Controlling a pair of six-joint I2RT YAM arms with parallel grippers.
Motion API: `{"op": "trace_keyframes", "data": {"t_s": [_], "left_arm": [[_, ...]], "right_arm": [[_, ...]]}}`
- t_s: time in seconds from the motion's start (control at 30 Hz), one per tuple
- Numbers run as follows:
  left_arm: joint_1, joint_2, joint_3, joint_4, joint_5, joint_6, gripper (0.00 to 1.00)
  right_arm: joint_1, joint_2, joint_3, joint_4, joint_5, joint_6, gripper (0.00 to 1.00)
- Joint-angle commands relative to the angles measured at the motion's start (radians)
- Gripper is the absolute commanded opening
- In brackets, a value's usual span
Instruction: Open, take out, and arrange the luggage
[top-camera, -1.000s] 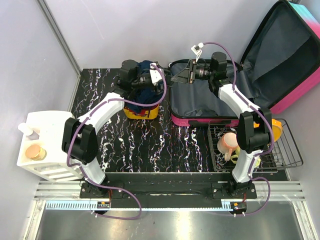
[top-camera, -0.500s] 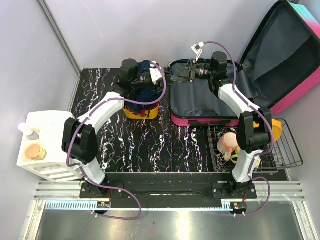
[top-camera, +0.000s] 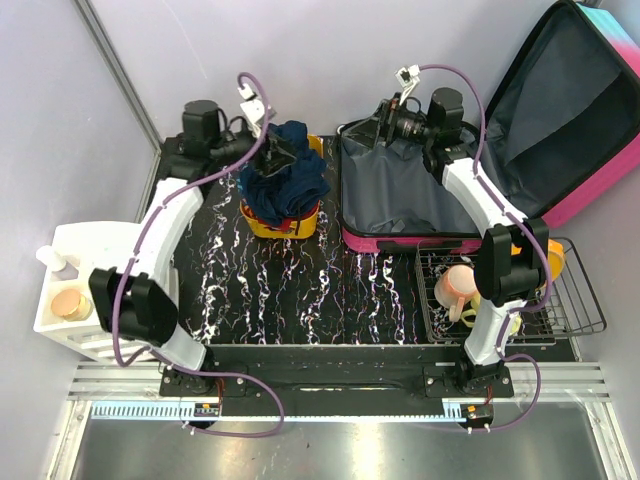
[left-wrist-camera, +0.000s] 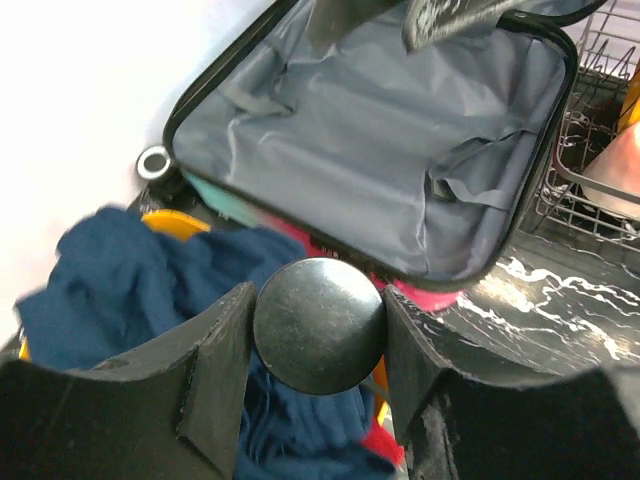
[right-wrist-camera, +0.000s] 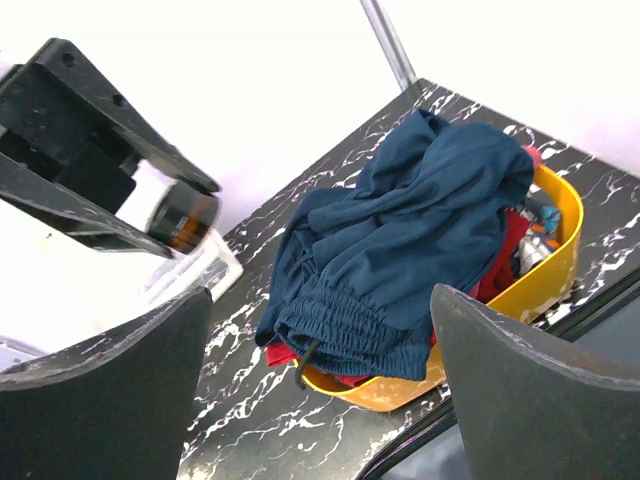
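Moved since the earlier frame: my left arm has swung out to the left and its claw has come up off the bin; my right claw has spread wide.

1. Luggage (top-camera: 400, 200): back right of the table, open. The base lies flat with its grey lining showing. The lid is tipped up and back to the right, with a pink edge.
2. Table (top-camera: 330, 290): black marble pattern.
3. Wire rack (top-camera: 580, 300): near right, in front of the luggage.
4. Yellow bin (top-camera: 285, 225): just left of the luggage.
5. Blue garment (top-camera: 285, 185): heaped over the bin, hanging down its sides.
6. My right claw (top-camera: 383, 128): over the luggage's back left corner, fingers far apart, nothing between them.
7. My left claw (top-camera: 278, 155): above the garment, clamped on item 8.
8. Amber jar (left-wrist-camera: 320, 325): small, with a black round end, and both fingers pressed against it.
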Motion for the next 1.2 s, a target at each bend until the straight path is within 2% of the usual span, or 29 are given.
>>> {"op": "trace_keyframes", "data": {"t_s": [0.0,0.03,0.2,0.33,0.4,0.53,0.6,0.77,0.9,1.17], "left_arm": [[0.082,-0.182,0.059,-0.286,-0.041,-0.020,0.00],[0.105,-0.211,0.048,-0.362,-0.060,-0.003,0.00],[0.232,-0.435,-0.050,-0.516,-0.156,0.131,0.00],[0.310,-0.549,-0.080,-0.692,-0.311,0.205,0.00],[0.361,-0.631,-0.117,-0.727,-0.366,0.239,0.00],[0.398,-0.766,-0.194,-0.800,-0.591,0.307,0.00],[0.431,-0.826,-0.225,-0.826,-0.643,0.313,0.00],[0.523,-0.885,-0.246,-0.943,-0.739,0.310,0.00],[0.547,-0.894,-0.217,-1.036,-0.765,0.265,0.00],[0.562,-0.842,-0.180,-1.148,-0.962,0.195,0.00]], "right_arm": [[-0.005,-0.008,0.066,-0.004,0.034,-0.056,0.99],[-0.005,-0.006,0.069,-0.015,0.032,-0.061,0.99],[-0.002,-0.003,0.081,-0.077,0.024,-0.116,0.98],[-0.002,0.014,0.112,-0.136,0.000,-0.174,0.97],[0.000,0.028,0.121,-0.142,-0.005,-0.167,0.97],[0.006,0.054,0.145,-0.153,-0.017,-0.156,0.97],[0.011,0.077,0.167,-0.165,-0.022,-0.160,0.96],[0.020,0.141,0.279,-0.231,-0.034,-0.170,0.96],[0.029,0.198,0.356,-0.300,-0.049,-0.193,0.95],[0.055,0.258,0.469,-0.409,-0.063,-0.239,0.95]]}}
